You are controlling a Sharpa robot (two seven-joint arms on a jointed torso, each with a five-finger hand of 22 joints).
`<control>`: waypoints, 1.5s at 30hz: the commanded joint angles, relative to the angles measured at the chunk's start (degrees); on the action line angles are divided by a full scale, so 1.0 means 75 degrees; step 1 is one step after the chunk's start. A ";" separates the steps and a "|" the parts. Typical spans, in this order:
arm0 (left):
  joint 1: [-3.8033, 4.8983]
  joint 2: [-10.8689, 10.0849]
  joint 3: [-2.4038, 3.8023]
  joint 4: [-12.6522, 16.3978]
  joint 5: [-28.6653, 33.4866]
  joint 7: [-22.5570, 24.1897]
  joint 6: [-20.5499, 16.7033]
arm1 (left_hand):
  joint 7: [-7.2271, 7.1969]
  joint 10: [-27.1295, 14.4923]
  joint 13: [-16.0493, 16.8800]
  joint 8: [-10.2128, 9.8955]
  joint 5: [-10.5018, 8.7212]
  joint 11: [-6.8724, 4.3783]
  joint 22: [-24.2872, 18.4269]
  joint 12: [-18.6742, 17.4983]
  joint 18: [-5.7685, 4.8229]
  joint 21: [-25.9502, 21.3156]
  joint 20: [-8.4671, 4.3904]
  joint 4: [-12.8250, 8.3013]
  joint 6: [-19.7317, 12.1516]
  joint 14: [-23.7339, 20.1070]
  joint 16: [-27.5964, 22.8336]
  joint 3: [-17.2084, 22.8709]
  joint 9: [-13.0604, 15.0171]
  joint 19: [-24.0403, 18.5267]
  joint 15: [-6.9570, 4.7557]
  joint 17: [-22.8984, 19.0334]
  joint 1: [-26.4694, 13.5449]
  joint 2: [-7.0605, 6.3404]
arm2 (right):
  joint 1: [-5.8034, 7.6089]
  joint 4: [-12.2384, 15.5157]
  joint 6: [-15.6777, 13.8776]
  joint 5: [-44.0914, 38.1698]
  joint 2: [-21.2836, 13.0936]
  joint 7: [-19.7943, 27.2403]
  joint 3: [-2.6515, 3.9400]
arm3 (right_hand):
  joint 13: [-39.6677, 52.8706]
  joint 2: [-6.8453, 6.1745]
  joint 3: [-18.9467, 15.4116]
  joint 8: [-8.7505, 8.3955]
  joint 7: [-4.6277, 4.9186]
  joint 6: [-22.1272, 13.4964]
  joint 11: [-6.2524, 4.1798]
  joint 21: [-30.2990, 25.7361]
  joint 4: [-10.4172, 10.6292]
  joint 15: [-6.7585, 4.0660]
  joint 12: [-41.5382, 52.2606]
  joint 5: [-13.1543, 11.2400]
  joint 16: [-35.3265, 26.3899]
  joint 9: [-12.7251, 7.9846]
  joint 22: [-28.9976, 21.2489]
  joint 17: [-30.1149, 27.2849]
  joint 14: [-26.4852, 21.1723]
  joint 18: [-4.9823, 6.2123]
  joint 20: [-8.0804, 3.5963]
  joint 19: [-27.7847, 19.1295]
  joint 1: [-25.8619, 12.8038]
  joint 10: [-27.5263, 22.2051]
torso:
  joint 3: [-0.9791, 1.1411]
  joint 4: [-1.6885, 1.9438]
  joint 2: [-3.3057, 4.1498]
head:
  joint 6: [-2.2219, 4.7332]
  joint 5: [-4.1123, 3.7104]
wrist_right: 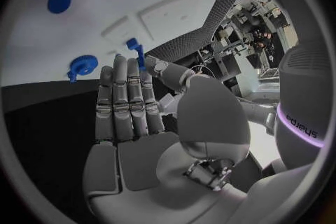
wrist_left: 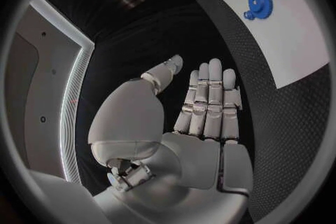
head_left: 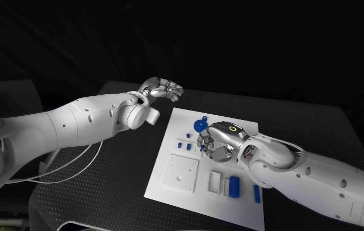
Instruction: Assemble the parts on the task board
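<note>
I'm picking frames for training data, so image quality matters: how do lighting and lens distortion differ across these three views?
Head view: dark surroundings, but the white task board is evenly lit and its edges run straight. Left wrist view: fisheye bends the board's edge, and the left hand is sharp and well lit. Right wrist view: the same curvature, with the right hand clear.

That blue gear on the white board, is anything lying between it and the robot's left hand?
No. In the head view, only bare black table and a strip of white task board separate the left hand from the blue gear.
</note>
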 commanded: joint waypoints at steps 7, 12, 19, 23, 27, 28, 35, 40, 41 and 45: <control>0.0036 0.0186 0.0004 -0.0067 0.0082 0.0135 -0.0066 | -0.0027 0.0074 -0.0014 0.0051 0.0014 -0.0003 0.0010 -0.0032 0.0048 -0.0048 0.0014 0.0022 -0.0032 0.0074 -0.0060 -0.0026 -0.0007 0.0058 -0.0002 0.0019 -0.0008 -0.0028 | -0.0359 -0.0112 -0.0025 -0.0547 0.0452 0.0063 -0.0132 | 0.0006 0.0026 -0.0037 -0.0031 -0.0008 0.0039 0.0021 0.0026 0.0014 0.0003 -0.0034 -0.0045 -0.0010 0.0012 0.0170 0.0010 0.0054 0.0104 -0.0004 0.0046 -0.0034 0.0023 | -0.0007 0.0005 0.0006 | -0.0144 0.0235; 0.0037 0.0225 0.0004 -0.0053 0.0082 0.0137 -0.0051 | -0.0029 0.0080 -0.0018 0.0055 0.0014 -0.0005 0.0012 -0.0032 0.0047 -0.0054 0.0016 0.0027 -0.0028 0.0074 -0.0070 -0.0021 -0.0007 0.0057 -0.0001 0.0026 -0.0004 -0.0029 | -0.0444 -0.0197 0.0038 -0.0625 0.0588 0.0033 -0.0163 | 0.0011 0.0032 -0.0041 -0.0032 -0.0008 0.0038 0.0020 0.0027 0.0009 0.0002 -0.0038 -0.0034 -0.0013 0.0015 0.0170 0.0013 0.0055 0.0104 -0.0004 0.0046 -0.0034 0.0025 | -0.0003 -0.0005 0.0013 | -0.0179 0.0301; 0.0049 0.0210 0.0004 -0.0060 0.0082 0.0124 -0.0039 | -0.0030 0.0083 -0.0022 0.0057 0.0014 -0.0006 0.0013 -0.0034 0.0046 -0.0060 0.0017 0.0033 -0.0027 0.0074 -0.0080 -0.0016 -0.0008 0.0056 0.0000 0.0034 -0.0002 -0.0029 | -0.0448 -0.0200 0.0075 -0.0626 0.0588 0.0017 -0.0197 | 0.0018 0.0036 -0.0049 -0.0034 -0.0007 0.0037 0.0021 0.0029 0.0003 0.0003 -0.0045 -0.0014 -0.0017 0.0019 0.0170 0.0017 0.0057 0.0104 -0.0003 0.0044 -0.0036 0.0025 | -0.0007 -0.0018 0.0011 | -0.0254 0.0378; 0.0052 0.0198 0.0003 -0.0064 0.0082 0.0122 -0.0039 | -0.0030 0.0084 -0.0025 0.0058 0.0012 -0.0006 0.0015 -0.0036 0.0046 -0.0063 0.0018 0.0038 -0.0028 0.0074 -0.0086 -0.0016 -0.0009 0.0056 0.0002 0.0040 -0.0003 -0.0033 | -0.0448 -0.0230 0.0091 -0.0631 0.0632 0.0015 -0.0264 | 0.0021 0.0038 -0.0055 -0.0035 -0.0006 0.0036 0.0022 0.0029 0.0001 0.0003 -0.0049 -0.0007 -0.0020 0.0022 0.0170 0.0019 0.0057 0.0104 -0.0002 0.0043 -0.0041 0.0026 | -0.0002 -0.0035 0.0010 | -0.0265 0.0403; 0.0058 0.0174 0.0003 -0.0055 0.0083 0.0102 -0.0033 | -0.0029 0.0085 -0.0028 0.0057 0.0012 -0.0005 0.0016 -0.0038 0.0045 -0.0067 0.0019 0.0044 -0.0030 0.0076 -0.0092 -0.0014 -0.0010 0.0057 0.0002 0.0045 -0.0005 -0.0033 | -0.0448 -0.0266 0.0110 -0.0643 0.0690 0.0013 -0.0352 | 0.0024 0.0042 -0.0059 -0.0036 -0.0005 0.0034 0.0023 0.0030 -0.0001 0.0003 -0.0053 -0.0001 -0.0023 0.0024 0.0170 0.0021 0.0057 0.0104 -0.0001 0.0042 -0.0044 0.0026 | -0.0002 -0.0037 0.0009 | -0.0283 0.0413; 0.0059 0.0173 0.0003 -0.0051 0.0083 0.0101 -0.0033 | -0.0029 0.0084 -0.0029 0.0057 0.0012 -0.0005 0.0017 -0.0039 0.0045 -0.0068 0.0020 0.0046 -0.0031 0.0076 -0.0094 -0.0015 -0.0010 0.0057 0.0003 0.0047 -0.0006 -0.0034 | -0.0449 -0.0273 0.0111 -0.0643 0.0701 0.0017 -0.0358 | 0.0025 0.0043 -0.0061 -0.0037 -0.0005 0.0034 0.0023 0.0030 -0.0002 0.0003 -0.0054 0.0000 -0.0023 0.0024 0.0170 0.0022 0.0057 0.0104 -0.0001 0.0041 -0.0045 0.0026 | -0.0004 -0.0031 0.0009 | -0.0284 0.0408; 0.0059 0.0171 0.0003 -0.0029 0.0084 0.0101 -0.0028 | -0.0028 0.0085 -0.0035 0.0058 0.0012 -0.0004 0.0020 -0.0043 0.0044 -0.0075 0.0021 0.0057 -0.0034 0.0076 -0.0107 -0.0012 -0.0012 0.0057 0.0004 0.0058 -0.0008 -0.0035 | -0.0475 -0.0413 0.0135 -0.0643 0.0740 0.0033 -0.0376 | 0.0032 0.0051 -0.0068 -0.0040 -0.0004 0.0031 0.0023 0.0030 -0.0008 0.0004 -0.0060 0.0011 -0.0028 0.0028 0.0169 0.0026 0.0058 0.0104 0.0000 0.0039 -0.0050 0.0027 | -0.0006 -0.0008 0.0006 | -0.0316 0.0491; 0.0059 0.0164 0.0003 -0.0028 0.0084 0.0102 -0.0029 | -0.0028 0.0085 -0.0038 0.0058 0.0013 -0.0004 0.0021 -0.0044 0.0044 -0.0077 0.0021 0.0060 -0.0035 0.0076 -0.0112 -0.0010 -0.0013 0.0058 0.0005 0.0062 -0.0007 -0.0033 | -0.0543 -0.0458 0.0148 -0.0633 0.0794 0.0044 -0.0392 | 0.0036 0.0056 -0.0074 -0.0042 -0.0003 0.0029 0.0023 0.0030 -0.0012 0.0004 -0.0065 0.0021 -0.0032 0.0031 0.0169 0.0029 0.0058 0.0104 0.0001 0.0036 -0.0054 0.0028 | -0.0005 -0.0006 0.0012 | -0.0334 0.0542; 0.0059 0.0162 0.0003 -0.0029 0.0084 0.0102 -0.0030 | -0.0028 0.0086 -0.0038 0.0058 0.0013 -0.0004 0.0021 -0.0044 0.0044 -0.0078 0.0021 0.0061 -0.0035 0.0076 -0.0113 -0.0010 -0.0013 0.0058 0.0005 0.0063 -0.0006 -0.0034 | -0.0558 -0.0462 0.0151 -0.0633 0.0803 0.0047 -0.0392 | 0.0037 0.0057 -0.0075 -0.0042 -0.0003 0.0028 0.0024 0.0030 -0.0014 0.0004 -0.0066 0.0023 -0.0033 0.0032 0.0169 0.0029 0.0058 0.0104 0.0001 0.0036 -0.0054 0.0027 | -0.0007 -0.0004 0.0012 | -0.0335 0.0547; 0.0059 0.0153 0.0003 -0.0037 0.0085 0.0100 -0.0041 | -0.0027 0.0086 -0.0040 0.0058 0.0012 -0.0004 0.0022 -0.0046 0.0044 -0.0080 0.0021 0.0062 -0.0036 0.0076 -0.0116 -0.0010 -0.0014 0.0058 0.0005 0.0066 -0.0006 -0.0036 | -0.0585 -0.0488 0.0164 -0.0633 0.0830 0.0052 -0.0394 | 0.0039 0.0062 -0.0078 -0.0043 -0.0003 0.0028 0.0024 0.0030 -0.0018 0.0005 -0.0069 0.0027 -0.0035 0.0033 0.0169 0.0031 0.0058 0.0104 0.0001 0.0034 -0.0056 0.0027 | -0.0002 -0.0004 0.0009 | -0.0357 0.0560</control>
